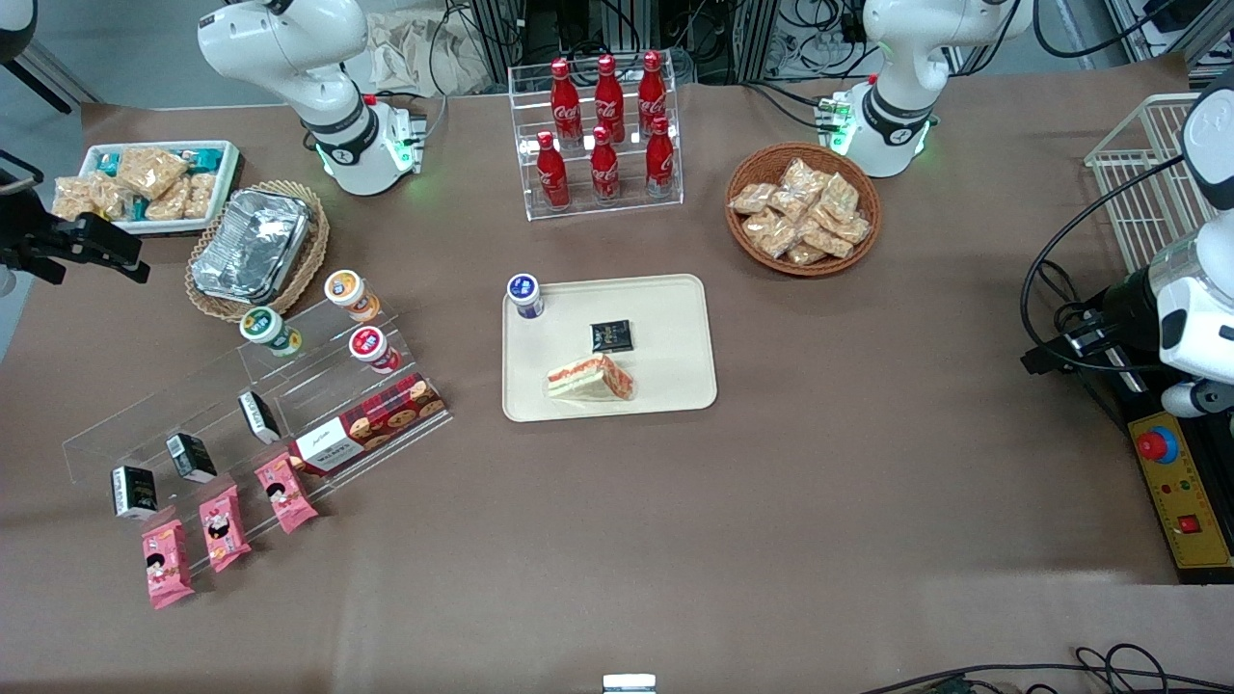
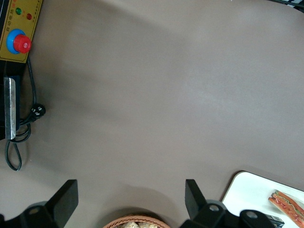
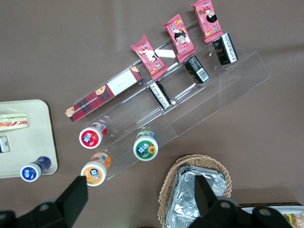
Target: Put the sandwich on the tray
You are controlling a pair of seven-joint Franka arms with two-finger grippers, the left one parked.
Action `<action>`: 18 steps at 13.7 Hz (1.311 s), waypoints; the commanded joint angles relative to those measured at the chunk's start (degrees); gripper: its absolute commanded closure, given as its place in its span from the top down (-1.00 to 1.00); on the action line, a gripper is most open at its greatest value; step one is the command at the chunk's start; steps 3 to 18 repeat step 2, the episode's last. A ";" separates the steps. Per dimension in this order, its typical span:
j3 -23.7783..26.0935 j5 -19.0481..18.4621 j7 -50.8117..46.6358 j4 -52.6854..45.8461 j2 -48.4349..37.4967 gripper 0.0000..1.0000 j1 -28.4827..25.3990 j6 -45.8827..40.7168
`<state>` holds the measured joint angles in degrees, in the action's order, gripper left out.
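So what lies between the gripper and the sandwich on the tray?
In the front view, the open gripper hovers at the working arm's end. Between it and the sandwich on the tray stand the foil container and three small cups.

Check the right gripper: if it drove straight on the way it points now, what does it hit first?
The gripper, fingers open, hangs above the working arm's end of the table, pointing down. Straight on, it would probably meet the green-lidded cup on the clear acrylic rack, or bare tablecloth beside the foil container. Depth is unclear.
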<state>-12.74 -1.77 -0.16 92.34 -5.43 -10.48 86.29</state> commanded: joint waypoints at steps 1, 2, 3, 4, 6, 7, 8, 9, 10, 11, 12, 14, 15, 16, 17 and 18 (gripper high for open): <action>1.06 -0.96 -1.24 -0.58 0.24 1.00 1.96 0.81; 0.27 -0.96 -1.24 -0.50 0.07 1.00 1.96 0.81; 0.27 -0.96 -1.24 -0.50 0.07 1.00 1.96 0.81; 0.27 -0.96 -1.24 -0.50 0.07 1.00 1.96 0.81; 0.27 -0.96 -1.24 -0.50 0.07 1.00 1.96 0.81; 0.27 -0.96 -1.24 -0.50 0.07 1.00 1.96 0.81; 0.27 -0.96 -1.24 -0.50 0.07 1.00 1.96 0.81; 0.27 -0.96 -1.24 -0.50 0.07 1.00 1.96 0.81; 0.27 -0.96 -1.24 -0.50 0.07 1.00 1.96 0.81; 0.27 -0.96 -1.24 -0.50 0.07 1.00 1.96 0.81; 0.27 -0.96 -1.24 -0.50 0.07 1.00 1.96 0.81; 0.27 -0.96 -1.24 -0.50 0.07 1.00 1.96 0.81; 0.27 -0.96 -1.24 -0.50 0.07 1.00 1.96 0.81; 0.27 -0.96 -1.24 -0.50 0.07 1.00 1.96 0.81; 0.27 -0.96 -1.24 -0.50 0.07 1.00 1.96 0.81; 0.27 -0.96 -1.24 -0.50 0.07 1.00 1.96 0.81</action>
